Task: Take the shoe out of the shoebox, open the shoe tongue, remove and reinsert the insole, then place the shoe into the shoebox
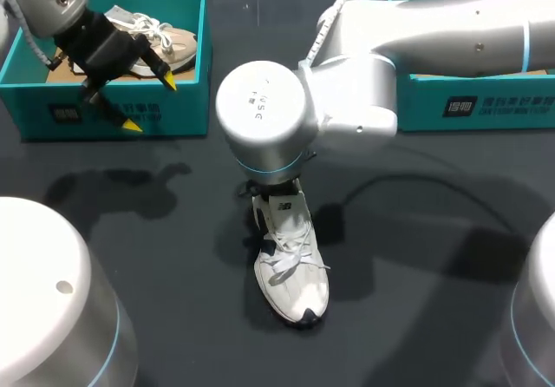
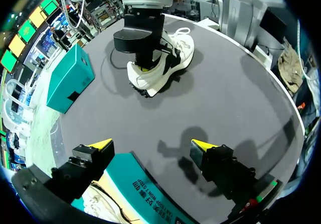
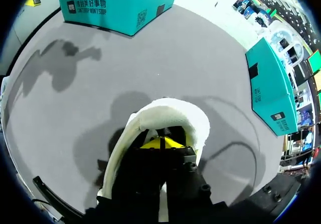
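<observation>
Two yellow-tipped fingers of the left gripper (image 1: pixel 150 103) are hanging spread above the teal cardboard shoebox (image 1: pixel 52 101); the right gripper (image 3: pixel 161 142) is pressing its tips together inside the white lace-up sneaker (image 1: pixel 290 274).

You have broad bare worktop (image 1: pixel 416 257) to the right of the white shoe (image 1: pixel 293 274) and on its near side, and another bare stretch between it and the left shoebox (image 1: pixel 186 101). Above the shoe's heel the way is blocked: the right arm (image 1: pixel 364 92) crosses in from the right and its end effector (image 3: pixel 160 143) sits down in the shoe's opening, leaving only toe and laces uncovered. That arm also lies across the right shoebox (image 1: pixel 486 105), covering most of its inside. The left end effector (image 1: pixel 149 103), fingers spread wide, hangs over the left shoebox's front wall, and a beige shoe (image 1: pixel 165 40) takes up part of that box's inside.
</observation>
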Available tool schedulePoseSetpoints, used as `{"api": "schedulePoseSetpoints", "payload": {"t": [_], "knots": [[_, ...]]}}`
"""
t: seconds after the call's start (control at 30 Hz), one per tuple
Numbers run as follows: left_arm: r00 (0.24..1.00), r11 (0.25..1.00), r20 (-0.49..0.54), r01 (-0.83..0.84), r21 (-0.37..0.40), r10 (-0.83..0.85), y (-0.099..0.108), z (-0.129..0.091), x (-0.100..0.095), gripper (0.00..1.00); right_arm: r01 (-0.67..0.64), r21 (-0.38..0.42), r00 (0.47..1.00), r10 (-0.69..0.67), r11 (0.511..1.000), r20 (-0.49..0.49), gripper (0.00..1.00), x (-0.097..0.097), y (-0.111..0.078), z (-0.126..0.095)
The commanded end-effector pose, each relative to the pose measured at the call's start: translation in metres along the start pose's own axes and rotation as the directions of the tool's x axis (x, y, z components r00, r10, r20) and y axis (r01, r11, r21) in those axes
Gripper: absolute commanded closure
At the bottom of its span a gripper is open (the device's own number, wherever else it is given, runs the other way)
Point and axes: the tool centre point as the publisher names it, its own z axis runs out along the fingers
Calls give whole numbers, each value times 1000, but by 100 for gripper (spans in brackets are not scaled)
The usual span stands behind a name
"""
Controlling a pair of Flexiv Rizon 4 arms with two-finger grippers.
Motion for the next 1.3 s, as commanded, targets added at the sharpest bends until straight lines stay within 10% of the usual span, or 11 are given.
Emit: {"api": "schedulePoseSetpoints", "payload": {"t": [0.03,0.6,1.3], "knots": [[1000,1000,-1,-1,-2,1,0,0,0,0,11,51,999,-12,999,30,100,11,3,22],[1000,1000,-1,-1,-2,1,0,0,0,0,-100,159,995,103,982,-9,100,13,-61,7],[1000,1000,-1,-1,-2,1,0,0,0,0,-205,342,970,238,917,-57,100,0,-28,-17]]}}
